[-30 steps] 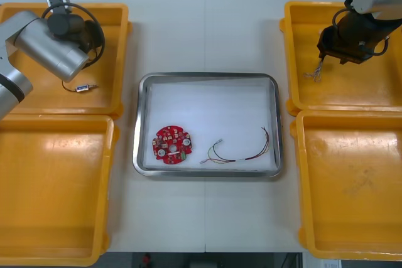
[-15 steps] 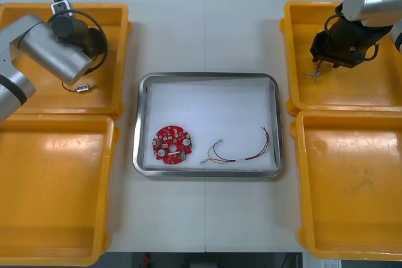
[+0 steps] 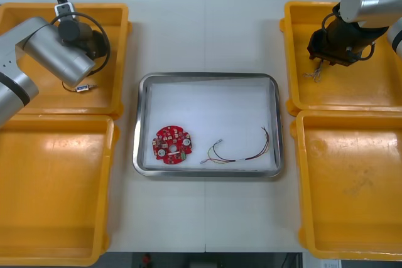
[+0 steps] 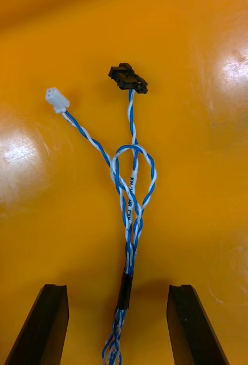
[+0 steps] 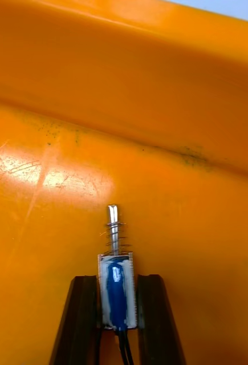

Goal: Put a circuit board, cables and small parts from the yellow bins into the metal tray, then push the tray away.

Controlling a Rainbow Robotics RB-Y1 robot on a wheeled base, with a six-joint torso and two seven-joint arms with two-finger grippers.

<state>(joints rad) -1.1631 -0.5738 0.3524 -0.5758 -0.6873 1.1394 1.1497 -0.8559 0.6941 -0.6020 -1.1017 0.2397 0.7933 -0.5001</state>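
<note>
Metal tray [image 3: 143, 123] holding circuit board [image 3: 173, 145], red-yellow cable [image 3: 242, 154], twisted cable [image 4: 129, 188] in bin [image 4: 44, 228]

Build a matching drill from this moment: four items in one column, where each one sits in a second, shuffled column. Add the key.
Items
1. round red circuit board
2. red and yellow cable
3. twisted blue and white cable
4. small metal part

Places
A. lying inside the open right gripper, in the far right yellow bin
B. left half of the metal tray
C. clamped in the left gripper, in the far left yellow bin
D. toward the right of the metal tray

Pairs: 1-B, 2-D, 3-A, 4-C
</note>
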